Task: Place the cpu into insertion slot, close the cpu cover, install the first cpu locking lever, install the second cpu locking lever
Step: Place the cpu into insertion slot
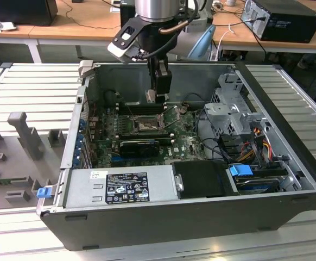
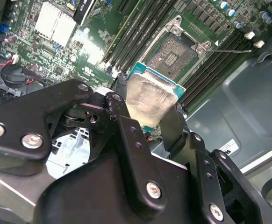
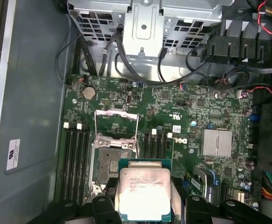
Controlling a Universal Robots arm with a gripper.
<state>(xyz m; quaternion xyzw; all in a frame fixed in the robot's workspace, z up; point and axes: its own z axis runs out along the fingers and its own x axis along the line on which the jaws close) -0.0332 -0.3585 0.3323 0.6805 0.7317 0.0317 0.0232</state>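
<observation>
- Black memory slots (image 3: 75,163) flank the insertion slot (image 3: 110,163), whose pin field lies uncovered. Dark cables (image 3: 140,70) loop near a metal drive cage (image 3: 145,23).
- The tool (image 3: 145,207) is clenched on two opposite edges of the cpu (image 3: 144,191), holding it above the green motherboard (image 3: 173,102), just beside the slot.
- The cpu's grey metal face, slightly smeared, points upward, with a green rim around it.

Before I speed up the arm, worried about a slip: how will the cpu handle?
Probably stiff: the cpu shows no bend in the pincer. Likely slippery, its metal face shines. Held by thin edges, it may twist.
</observation>
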